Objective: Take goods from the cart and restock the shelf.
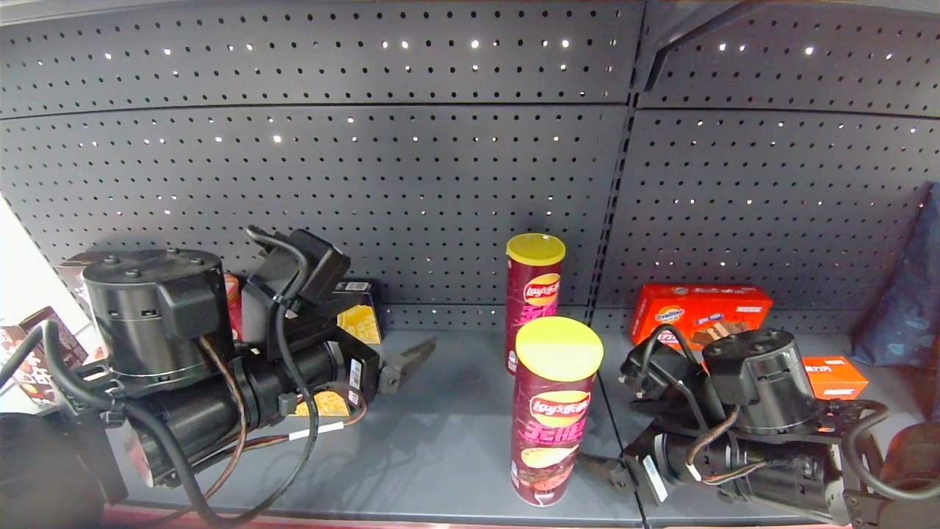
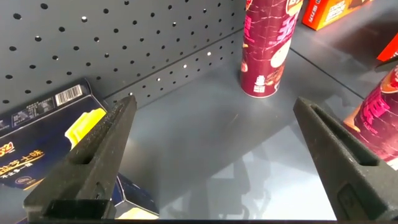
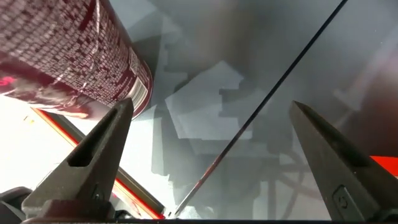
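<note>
Two maroon chip cans with yellow lids stand upright on the grey shelf (image 1: 440, 441). The back can (image 1: 534, 301) is near the pegboard, and the front can (image 1: 554, 411) is near the shelf's front edge. My left gripper (image 1: 407, 360) hovers low over the shelf, left of both cans, open and holding nothing. In the left wrist view it (image 2: 217, 155) faces the back can (image 2: 264, 50), with the front can (image 2: 379, 106) at one side. My right gripper (image 1: 596, 465) sits just right of the front can's base, open and apart from it (image 3: 211, 155). That can (image 3: 68, 56) lies beside one finger (image 3: 93, 162).
A dark box with yellow crackers (image 1: 360, 316) lies behind the left arm, also seen at the wrist (image 2: 43, 124). An orange box (image 1: 701, 312) and a smaller orange box (image 1: 833, 376) sit on the right shelf section. Brown boxes (image 1: 37, 353) stand far left. A dark bag (image 1: 907, 294) leans far right.
</note>
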